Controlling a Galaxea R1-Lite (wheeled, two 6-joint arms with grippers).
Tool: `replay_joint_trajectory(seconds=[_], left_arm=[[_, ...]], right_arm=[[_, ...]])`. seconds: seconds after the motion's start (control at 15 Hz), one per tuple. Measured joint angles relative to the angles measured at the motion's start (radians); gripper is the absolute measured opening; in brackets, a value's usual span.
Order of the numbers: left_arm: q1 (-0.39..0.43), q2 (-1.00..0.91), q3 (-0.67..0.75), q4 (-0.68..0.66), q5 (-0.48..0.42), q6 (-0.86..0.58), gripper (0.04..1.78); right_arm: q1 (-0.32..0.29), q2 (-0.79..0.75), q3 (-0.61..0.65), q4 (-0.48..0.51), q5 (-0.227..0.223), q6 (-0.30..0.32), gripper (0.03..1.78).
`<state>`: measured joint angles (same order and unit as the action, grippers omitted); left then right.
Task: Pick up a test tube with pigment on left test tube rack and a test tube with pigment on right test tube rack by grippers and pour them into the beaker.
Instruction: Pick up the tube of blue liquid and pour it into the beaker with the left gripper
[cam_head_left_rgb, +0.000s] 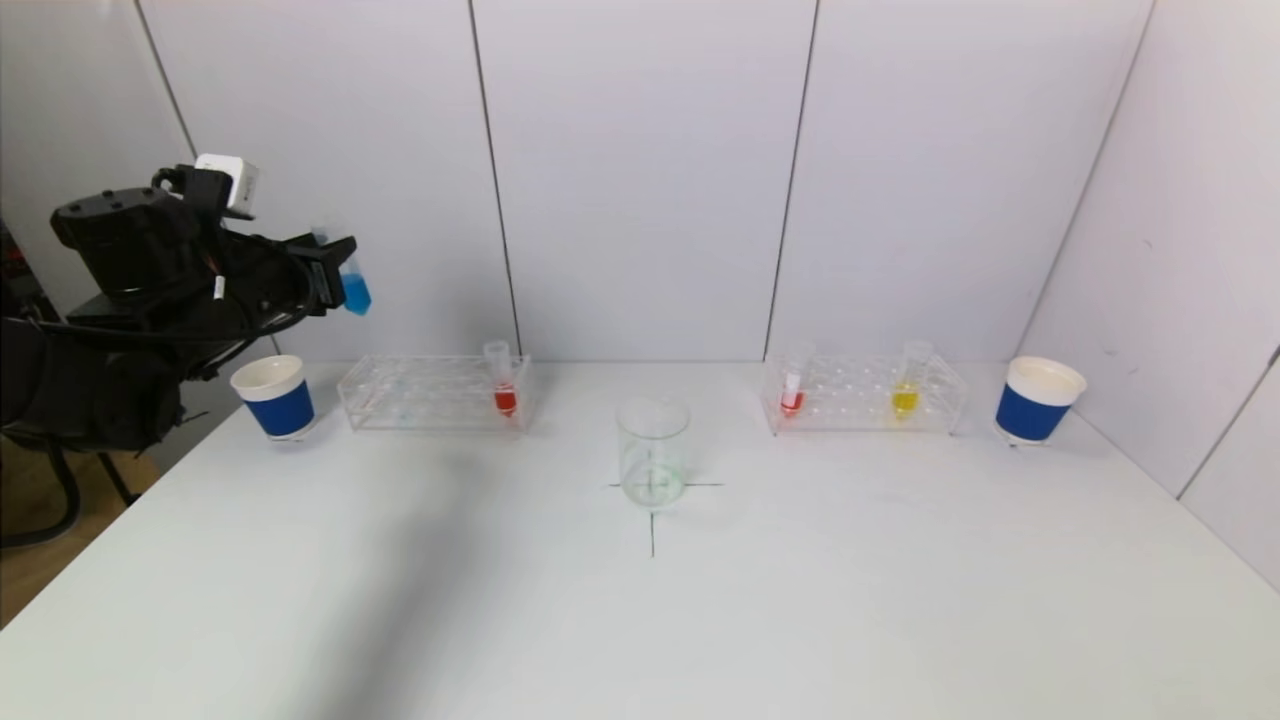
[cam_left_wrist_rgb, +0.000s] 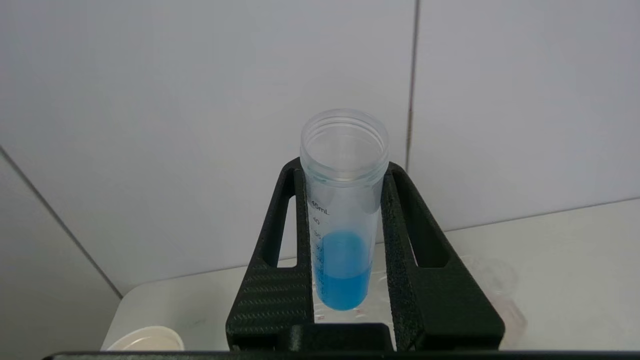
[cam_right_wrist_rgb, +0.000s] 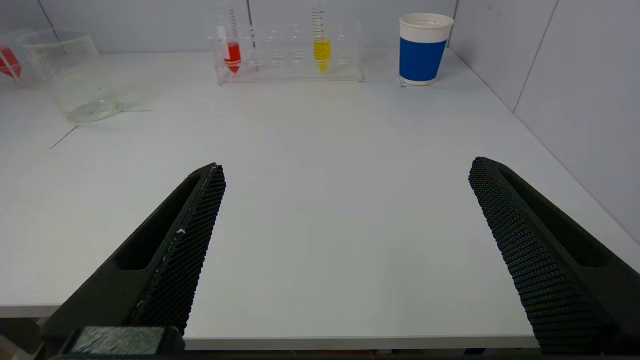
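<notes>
It looks like a laboratory: clear test tube racks (cam_head_left_rgb: 433, 392) with coloured liquids, a glass beaker (cam_head_left_rgb: 653, 452), a white tabletop (cam_head_left_rgb: 800, 600).

From the head view the right claw sits out of frame entirely. The left claw (cam_head_left_rgb: 335, 268) covers most of the blue tube (cam_head_left_rgb: 352, 285), leaving only its tip showing at three o'clock. In the left wrist view, the white cup (cam_left_wrist_rgb: 145, 340) is cut off at seven o'clock, and the rack (cam_left_wrist_rgb: 492, 285) behind the fingers is a blur.
</notes>
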<state>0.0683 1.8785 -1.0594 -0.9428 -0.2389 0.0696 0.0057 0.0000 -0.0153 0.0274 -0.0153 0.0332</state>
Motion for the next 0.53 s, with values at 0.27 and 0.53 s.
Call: replay_joint_trajectory(seconds=[0.27,0.53], left_arm=[[-0.037,-0.167,-0.002,0.185,-0.159,-0.004,0.43],[-0.079,-0.328,-0.011,0.402,-0.426,-0.004,0.43]], right_arm=[[0.000,0.000,0.000,0.000,0.000,0.000,1.77],[0.000,0.000,0.001,0.000,0.000,0.000,1.77]])
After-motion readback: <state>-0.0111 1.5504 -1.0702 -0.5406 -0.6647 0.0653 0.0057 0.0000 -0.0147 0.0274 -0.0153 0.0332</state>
